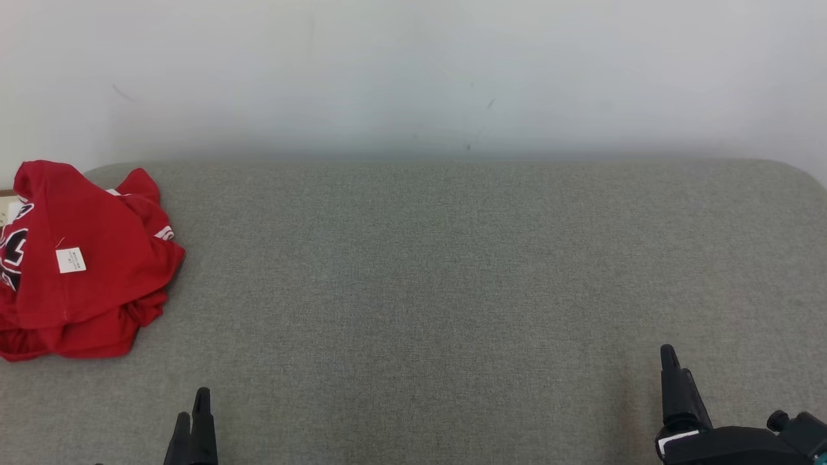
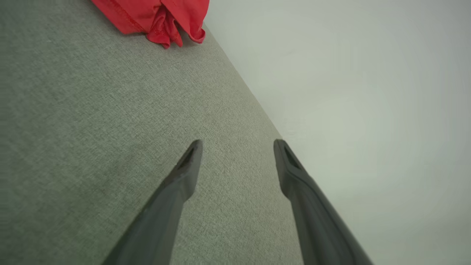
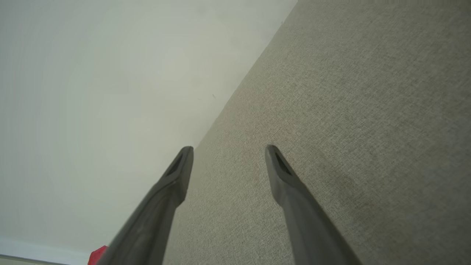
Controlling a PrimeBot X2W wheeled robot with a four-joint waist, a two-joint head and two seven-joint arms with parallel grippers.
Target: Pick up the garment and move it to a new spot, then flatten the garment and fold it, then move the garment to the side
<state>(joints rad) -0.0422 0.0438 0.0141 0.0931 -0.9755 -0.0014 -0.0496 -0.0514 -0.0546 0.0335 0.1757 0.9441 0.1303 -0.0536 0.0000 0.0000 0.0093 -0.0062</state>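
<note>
Since the red shirt (image 1: 84,271) lies crumpled, expect it light and limp (pinch a raised fold); left gripper (image 2: 238,145) and right gripper (image 3: 229,148), both apart from it, stand spread, empty.

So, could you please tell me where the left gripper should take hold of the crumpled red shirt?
Probably the bunched folds at the red shirt's right edge, which stand up off the grey upholstery. The open left gripper could come from that side, since the shirt's left part runs out of the head view.
</note>
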